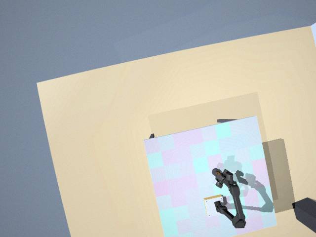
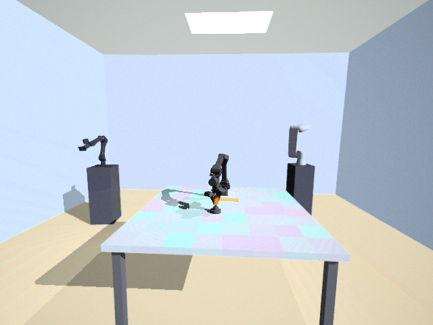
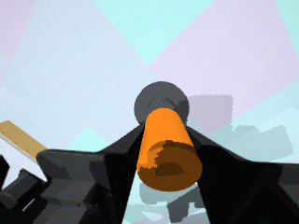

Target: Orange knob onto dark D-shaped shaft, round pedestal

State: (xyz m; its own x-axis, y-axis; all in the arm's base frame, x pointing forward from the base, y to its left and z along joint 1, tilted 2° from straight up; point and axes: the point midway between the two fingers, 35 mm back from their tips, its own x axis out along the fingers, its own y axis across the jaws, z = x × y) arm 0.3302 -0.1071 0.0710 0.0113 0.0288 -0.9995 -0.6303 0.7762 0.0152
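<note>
Looks like a robot test lab, basically a bare room with pale blue walls, a tan floor and one ceiling light panel. A pastel checkered table sits in the middle, with a dark pedestal left of it carrying a small dark arm, and another pedestal right of it with a white arm
</note>
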